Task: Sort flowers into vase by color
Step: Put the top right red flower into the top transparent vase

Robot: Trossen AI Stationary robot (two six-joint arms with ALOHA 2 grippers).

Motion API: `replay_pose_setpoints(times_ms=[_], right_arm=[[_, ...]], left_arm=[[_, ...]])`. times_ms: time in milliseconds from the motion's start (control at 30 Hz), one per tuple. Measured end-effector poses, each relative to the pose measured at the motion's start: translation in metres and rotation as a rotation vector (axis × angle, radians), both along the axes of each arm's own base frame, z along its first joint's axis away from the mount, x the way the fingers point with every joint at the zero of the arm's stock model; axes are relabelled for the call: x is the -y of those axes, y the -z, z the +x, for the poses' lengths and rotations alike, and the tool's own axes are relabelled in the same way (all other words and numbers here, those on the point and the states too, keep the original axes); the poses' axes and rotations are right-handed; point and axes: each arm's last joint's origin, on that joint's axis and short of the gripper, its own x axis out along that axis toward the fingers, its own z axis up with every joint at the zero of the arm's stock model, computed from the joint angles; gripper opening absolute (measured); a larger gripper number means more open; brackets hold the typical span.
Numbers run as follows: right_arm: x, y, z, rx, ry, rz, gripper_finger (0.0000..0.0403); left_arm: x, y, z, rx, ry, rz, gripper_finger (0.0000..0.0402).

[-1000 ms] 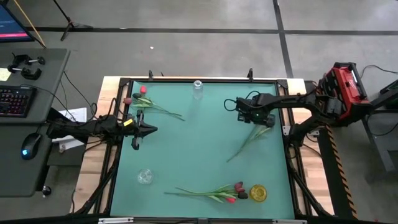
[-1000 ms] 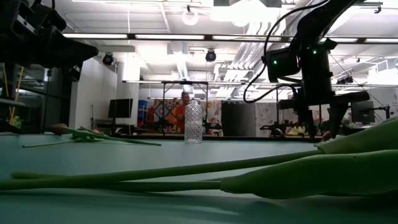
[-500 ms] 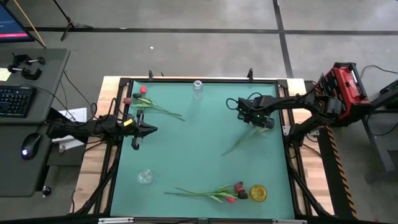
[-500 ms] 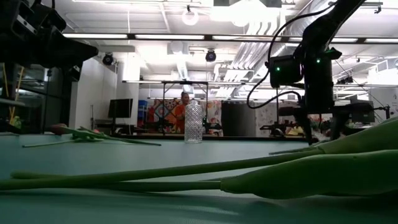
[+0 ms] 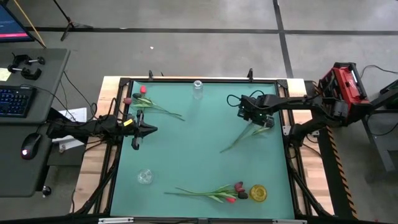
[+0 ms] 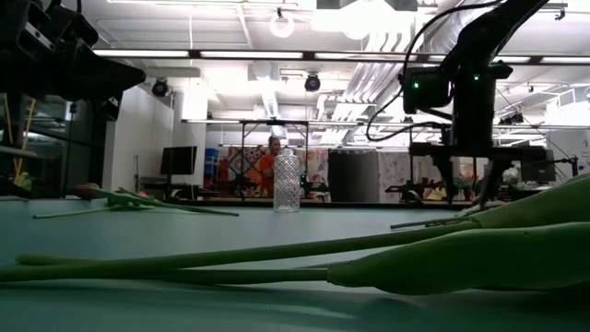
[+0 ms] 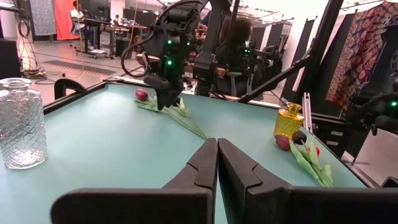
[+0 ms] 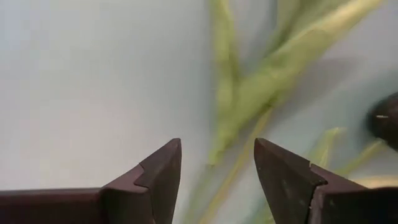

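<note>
The flowers look light and limp: thin green stems with soft leaves and small heads that would bruise or snap off under a hard pinch. The sensible hold is low on a bare stretch of stem, clear of head and leaves, with gentle pressure; a stem lying flat on the smooth green worktop (image 5: 186, 149) may roll or slide away as the fingers close.

The right tool (image 5: 258, 119) hangs at about 2 o'clock on the worktop, directly over the upper end of a small bunch of flowers whose stems trail away toward the centre. Its fingers (image 8: 158, 171) stand apart, roughly half open, straddling the stems and leaves, and I judge that nothing is clamped yet. In the left wrist view this bunch shows a red-pink head (image 7: 142, 94) just beside that tool.

The left tool (image 5: 138, 130) waits at 9 o'clock, its fingers pressed together and empty.

Counting flowers: a bunch of three at about 11 o'clock (image 5: 149, 102), with three small heads showing, one bright red, one near-black and one dull red; the small bunch under the right tool; and a bunch at 6 o'clock (image 5: 211, 193) where I make out perhaps three heads, red and dark, though the stems overlap too much to be sure.

Vases: three. A clear glass one at 12 o'clock (image 5: 198, 89), another clear one at about 7 o'clock (image 5: 145, 177), and a yellow one at 5 o'clock (image 5: 257, 193), just beside the bunch.
</note>
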Motion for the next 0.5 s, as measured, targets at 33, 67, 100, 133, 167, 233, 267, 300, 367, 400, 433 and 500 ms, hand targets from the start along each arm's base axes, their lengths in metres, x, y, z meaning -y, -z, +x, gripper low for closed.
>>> replay_pose_setpoints(times_ms=[33, 67, 100, 133, 167, 233, 267, 300, 367, 400, 433, 500], right_arm=[[0.001, 0.000, 0.002, 0.025, 0.000, -0.012, 0.0193], [0.002, 0.000, 0.004, 0.038, 0.000, -0.020, 0.0193], [0.003, 0.001, 0.006, 0.043, 0.001, -0.029, 0.0193], [0.004, 0.002, 0.007, 0.048, 0.001, -0.032, 0.0193], [0.004, 0.004, 0.008, 0.043, 0.001, -0.031, 0.0193], [0.004, 0.009, 0.008, 0.017, 0.001, -0.019, 0.0193], [0.004, 0.011, 0.009, 0.004, 0.001, -0.010, 0.0193], [0.005, 0.013, 0.009, -0.004, 0.000, -0.005, 0.0193], [0.004, 0.014, 0.011, 0.000, -0.006, -0.001, 0.0193], [0.003, 0.014, 0.011, 0.002, -0.009, -0.003, 0.0193], [0.003, 0.014, 0.012, 0.007, -0.011, -0.005, 0.0193], [0.001, 0.010, 0.011, 0.023, -0.014, -0.009, 0.0193]], left_arm=[[0.000, 0.000, 0.000, 0.000, 0.000, 0.000, 0.0000], [0.000, 0.000, 0.000, 0.000, 0.000, 0.000, 0.0000], [0.000, 0.000, 0.000, 0.001, 0.000, 0.000, 0.0000], [0.000, 0.000, 0.000, 0.000, 0.000, 0.000, 0.0000], [0.000, 0.000, 0.000, 0.000, 0.000, 0.000, 0.0000], [0.000, 0.000, 0.000, 0.000, 0.000, 0.000, 0.0000], [0.000, 0.000, 0.000, 0.000, 0.000, 0.000, 0.0000], [0.000, 0.000, 0.000, 0.000, 0.001, 0.000, 0.0000], [0.000, 0.000, 0.000, 0.001, 0.000, 0.000, 0.0000], [0.000, 0.000, 0.000, 0.000, 0.000, 0.000, 0.0000], [0.000, 0.000, 0.000, 0.000, 0.000, 0.000, 0.0000], [0.000, 0.000, 0.000, 0.000, 0.000, 0.000, 0.0000]])
